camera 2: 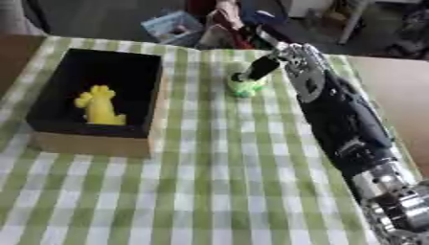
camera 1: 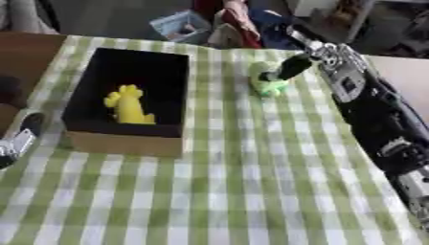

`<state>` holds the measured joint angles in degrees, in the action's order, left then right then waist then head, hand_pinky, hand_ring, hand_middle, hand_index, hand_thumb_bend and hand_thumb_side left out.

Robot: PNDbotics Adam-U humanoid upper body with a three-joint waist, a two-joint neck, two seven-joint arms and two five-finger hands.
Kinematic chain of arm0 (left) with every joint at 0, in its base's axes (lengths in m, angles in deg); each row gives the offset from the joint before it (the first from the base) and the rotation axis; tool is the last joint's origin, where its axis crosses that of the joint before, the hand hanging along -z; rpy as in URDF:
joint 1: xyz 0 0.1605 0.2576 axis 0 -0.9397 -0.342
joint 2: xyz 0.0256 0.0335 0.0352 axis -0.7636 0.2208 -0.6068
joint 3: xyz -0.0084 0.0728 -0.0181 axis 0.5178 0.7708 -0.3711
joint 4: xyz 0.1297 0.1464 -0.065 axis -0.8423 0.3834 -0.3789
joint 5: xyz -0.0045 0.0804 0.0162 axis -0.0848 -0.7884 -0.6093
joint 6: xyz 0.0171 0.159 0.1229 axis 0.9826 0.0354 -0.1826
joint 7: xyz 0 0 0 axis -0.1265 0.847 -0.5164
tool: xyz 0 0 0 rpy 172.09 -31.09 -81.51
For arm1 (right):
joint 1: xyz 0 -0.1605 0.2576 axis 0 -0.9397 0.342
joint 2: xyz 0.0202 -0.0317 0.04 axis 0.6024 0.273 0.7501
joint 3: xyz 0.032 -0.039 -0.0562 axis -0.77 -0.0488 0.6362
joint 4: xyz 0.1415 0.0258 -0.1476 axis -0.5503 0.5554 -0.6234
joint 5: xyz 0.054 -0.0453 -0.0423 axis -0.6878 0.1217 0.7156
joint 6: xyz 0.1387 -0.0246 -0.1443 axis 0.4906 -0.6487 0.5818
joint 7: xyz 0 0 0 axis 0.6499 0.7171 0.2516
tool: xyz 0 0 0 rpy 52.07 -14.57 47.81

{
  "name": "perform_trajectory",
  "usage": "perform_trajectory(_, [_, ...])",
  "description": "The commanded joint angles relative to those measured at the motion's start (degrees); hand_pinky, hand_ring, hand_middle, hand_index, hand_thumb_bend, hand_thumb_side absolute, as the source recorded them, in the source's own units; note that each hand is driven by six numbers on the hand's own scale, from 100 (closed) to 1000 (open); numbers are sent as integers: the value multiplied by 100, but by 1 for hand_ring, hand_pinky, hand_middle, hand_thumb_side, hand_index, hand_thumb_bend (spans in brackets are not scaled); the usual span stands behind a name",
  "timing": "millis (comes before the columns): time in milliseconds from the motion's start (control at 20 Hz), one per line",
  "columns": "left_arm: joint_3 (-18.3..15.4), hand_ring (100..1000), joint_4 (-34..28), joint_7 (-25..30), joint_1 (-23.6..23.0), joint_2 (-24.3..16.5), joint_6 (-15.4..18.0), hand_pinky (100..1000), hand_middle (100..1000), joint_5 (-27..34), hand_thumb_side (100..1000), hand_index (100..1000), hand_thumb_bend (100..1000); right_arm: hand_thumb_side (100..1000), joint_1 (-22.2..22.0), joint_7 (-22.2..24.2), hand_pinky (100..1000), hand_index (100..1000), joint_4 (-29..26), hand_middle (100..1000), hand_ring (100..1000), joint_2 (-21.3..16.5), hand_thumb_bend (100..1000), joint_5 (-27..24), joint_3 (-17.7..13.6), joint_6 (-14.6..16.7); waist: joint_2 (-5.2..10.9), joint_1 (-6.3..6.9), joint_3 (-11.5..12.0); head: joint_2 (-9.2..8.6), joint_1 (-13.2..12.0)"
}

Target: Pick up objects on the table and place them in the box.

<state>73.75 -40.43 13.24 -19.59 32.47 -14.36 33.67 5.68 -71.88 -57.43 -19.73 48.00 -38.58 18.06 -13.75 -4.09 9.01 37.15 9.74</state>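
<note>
Right hand (camera 2: 295,64), fingers reaching for small green toy (camera 2: 244,86) on counter; next: lift toward black-lined cardboard box (camera 1: 126,142).

Both eye views look down from head, near; share box (camera 1: 126,103), checked table (camera 1: 243,191), right arm (camera 2: 344,124).

Checked cloth tablecloth (camera 1: 251,182), matt; box (camera 1: 126,143) plain cardboard outside, matt black inside; yellow toy (camera 1: 128,106) in box smooth plastic-looking.
</note>
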Motion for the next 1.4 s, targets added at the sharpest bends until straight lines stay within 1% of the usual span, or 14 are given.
perform_trajectory(50, [-60,574,-58,-2,39,-125,16,700,573,-39,100,737,339,174,83,250,766,907,95,785,839,-86,605,2,-58,-28,86,41,0,-64,2])
perform_trajectory(350, [-60,574,-56,1,44,-118,23,700,573,-49,100,737,339,167,50,655,770,881,232,755,837,-22,600,105,-70,-120,55,55,43,-75,-6])
perform_trajectory(650, [-60,574,-56,3,41,-112,26,700,573,-58,100,736,340,146,8,565,760,809,346,689,814,22,586,198,-134,-197,19,67,63,-59,7])
perform_trajectory(700, [-60,574,-57,4,44,-109,27,700,573,-58,100,736,340,134,-3,509,753,780,350,655,801,27,578,206,-142,-200,15,70,56,-54,5])
perform_trajectory(750, [-60,574,-57,4,46,-107,27,700,573,-58,100,736,340,130,-15,441,750,771,354,646,797,34,575,217,-147,-202,11,72,49,-51,4])
perform_trajectory(800, [-60,574,-57,3,48,-105,26,699,573,-58,100,736,340,109,-23,368,735,718,353,585,775,39,561,233,-153,-204,8,73,46,-49,3])
perform_trajectory(850, [-60,574,-56,3,49,-103,26,699,573,-58,100,736,340,101,-32,277,729,705,340,568,766,44,555,260,-170,-212,6,75,45,-48,3])
perform_trajectory(900, [-58,574,-55,3,49,-101,25,699,573,-58,100,736,341,100,-39,177,708,655,324,508,738,46,535,295,-185,-222,5,76,45,-47,5])
perform_trajectory(950, [-55,574,-55,6,49,-101,26,699,573,-59,100,737,341,100,-44,73,705,647,293,501,735,43,530,346,-201,-234,4,78,45,-44,8])
perform_trajectory(1000, [-53,574,-55,9,47,-101,26,699,573,-60,100,737,340,100,-46,-34,680,587,259,442,701,41,483,398,-217,-246,4,79,45,-40,10])
perform_trajectory(1100, [-56,574,-52,7,43,-100,25,699,573,-63,100,737,340,100,-49,-251,652,520,175,371,664,29,451,515,-250,-276,5,80,45,-39,13])
perform_trajectory(1250, [-56,573,-50,6,41,-95,26,699,573,-65,100,736,340,100,-62,-569,619,443,91,294,619,29,397,703,-269,-314,4,80,44,-46,16])
perform_trajectory(1300, [-56,573,-49,6,41,-93,25,699,573,-65,100,736,340,100,-68,-678,608,416,84,268,605,31,362,758,-263,-319,3,81,44,-52,14])
perform_trajectory(1400, [-59,573,-49,3,43,-93,25,699,573,-66,100,736,340,100,-81,-898,595,379,95,242,589,40,325,843,-241,-305,3,85,40,-57,14])
